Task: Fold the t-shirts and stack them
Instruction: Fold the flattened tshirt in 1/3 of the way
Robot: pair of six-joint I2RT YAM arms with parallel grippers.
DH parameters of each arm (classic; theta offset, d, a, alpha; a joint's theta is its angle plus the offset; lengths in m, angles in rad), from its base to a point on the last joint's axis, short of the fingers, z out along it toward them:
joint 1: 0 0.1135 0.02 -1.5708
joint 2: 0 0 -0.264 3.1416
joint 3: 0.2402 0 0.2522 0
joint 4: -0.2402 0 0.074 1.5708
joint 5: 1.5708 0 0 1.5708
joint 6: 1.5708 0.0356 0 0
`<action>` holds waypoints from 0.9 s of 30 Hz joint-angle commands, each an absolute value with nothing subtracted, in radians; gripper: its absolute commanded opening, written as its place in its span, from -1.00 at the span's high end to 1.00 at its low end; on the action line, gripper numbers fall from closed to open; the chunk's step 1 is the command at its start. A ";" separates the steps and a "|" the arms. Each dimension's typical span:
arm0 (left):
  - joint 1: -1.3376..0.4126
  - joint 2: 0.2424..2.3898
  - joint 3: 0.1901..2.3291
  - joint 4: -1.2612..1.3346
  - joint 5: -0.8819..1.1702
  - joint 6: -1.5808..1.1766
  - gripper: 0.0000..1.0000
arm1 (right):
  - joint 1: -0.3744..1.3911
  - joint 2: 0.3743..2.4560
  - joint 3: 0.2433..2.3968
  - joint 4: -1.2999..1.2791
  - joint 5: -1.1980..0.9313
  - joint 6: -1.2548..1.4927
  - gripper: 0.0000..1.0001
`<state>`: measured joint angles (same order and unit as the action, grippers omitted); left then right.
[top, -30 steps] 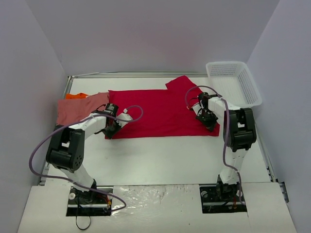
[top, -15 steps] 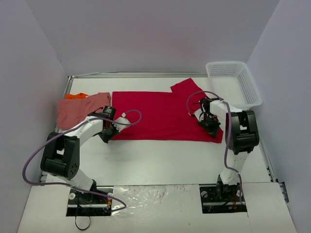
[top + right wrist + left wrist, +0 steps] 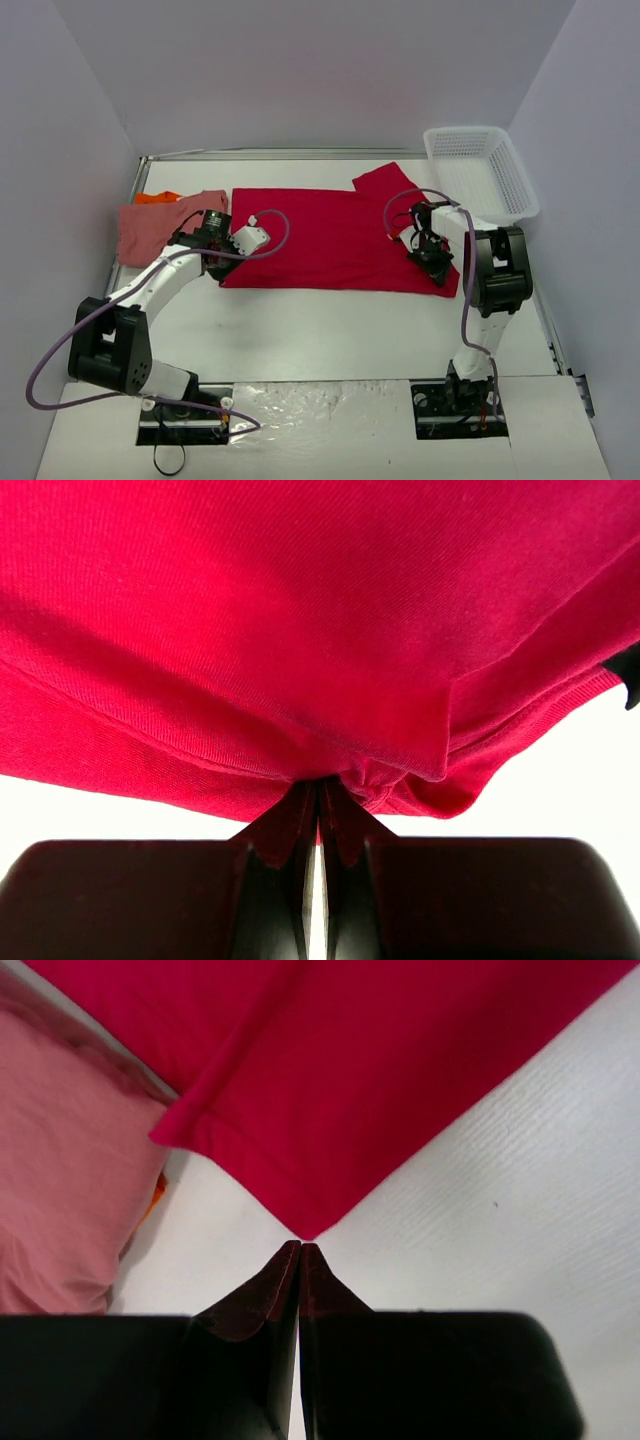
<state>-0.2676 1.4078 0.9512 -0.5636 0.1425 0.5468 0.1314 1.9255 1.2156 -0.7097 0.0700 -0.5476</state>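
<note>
The left arm [image 3: 160, 278] and right arm [image 3: 497, 262] are white with black joints. A purple cable [image 3: 465, 300] loops along each. The fingers [image 3: 250, 1300] are dark and pointed.

1. A white table [image 3: 330, 320] carries everything.
2. A red t-shirt [image 3: 320, 235] lies spread flat across its middle, one sleeve pointing to the far right.
3. A pink t-shirt [image 3: 160, 225] lies folded just beside it on the left.
4. An orange t-shirt [image 3: 158, 197] shows from under the pink one's far edge.
5. A white mesh basket [image 3: 485, 180] stands at the far right corner.
</note>
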 commanded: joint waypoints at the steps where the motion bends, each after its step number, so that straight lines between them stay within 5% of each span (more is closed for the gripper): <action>1: -0.273 1.445 0.943 -0.450 0.204 0.549 0.95 | 0.132 1.965 1.226 -0.775 0.029 -0.540 1.00; 12: -0.270 1.658 1.017 -0.379 0.232 0.560 0.95 | 0.135 2.006 1.247 -0.773 0.018 -0.529 1.00; 27: -0.256 1.675 0.943 -0.503 0.236 0.611 0.95 | 0.133 2.014 1.243 -0.773 0.037 -0.534 1.00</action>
<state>-0.2668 1.6783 0.9909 -0.3912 0.2176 0.5850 0.1322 1.9625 1.2549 -0.7486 0.0711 -0.5434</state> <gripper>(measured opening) 0.026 0.001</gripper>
